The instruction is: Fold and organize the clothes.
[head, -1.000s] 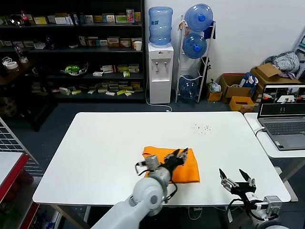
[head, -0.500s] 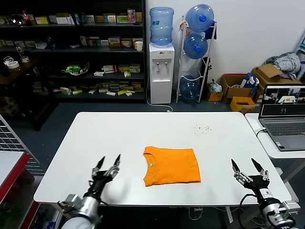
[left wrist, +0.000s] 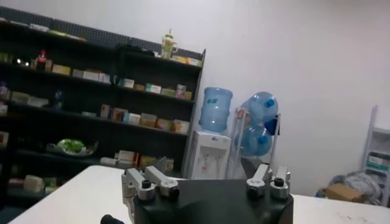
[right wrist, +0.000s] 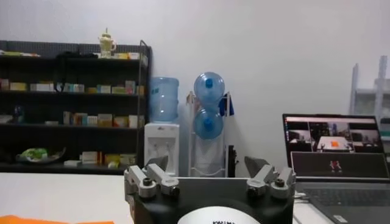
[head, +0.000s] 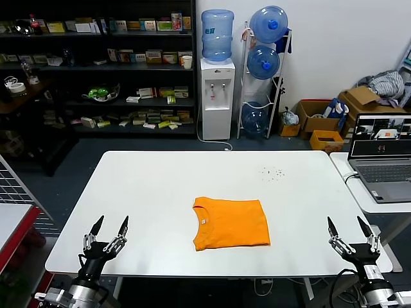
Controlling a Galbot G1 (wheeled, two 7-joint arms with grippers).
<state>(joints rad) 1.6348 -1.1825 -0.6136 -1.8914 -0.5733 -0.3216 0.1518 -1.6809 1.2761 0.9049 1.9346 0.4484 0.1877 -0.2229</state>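
Observation:
The bright orange T-shirt lies folded into a neat rectangle on the white table, collar toward the left, near the front middle. My left gripper is open and empty at the table's front left edge, well clear of the shirt. My right gripper is open and empty at the front right edge, also clear of it. A sliver of the orange shirt shows low in the right wrist view. The left wrist view shows only the table and the room.
A laptop stands on a side table at the right. Dark specks lie on the table's far right part. A water dispenser, bottle rack and shelves stand behind. A wire rack is at the left.
My left arm has drawn back from over the shirt to the front left edge. My right gripper has moved back and right to the front right edge. The shirt lies still.

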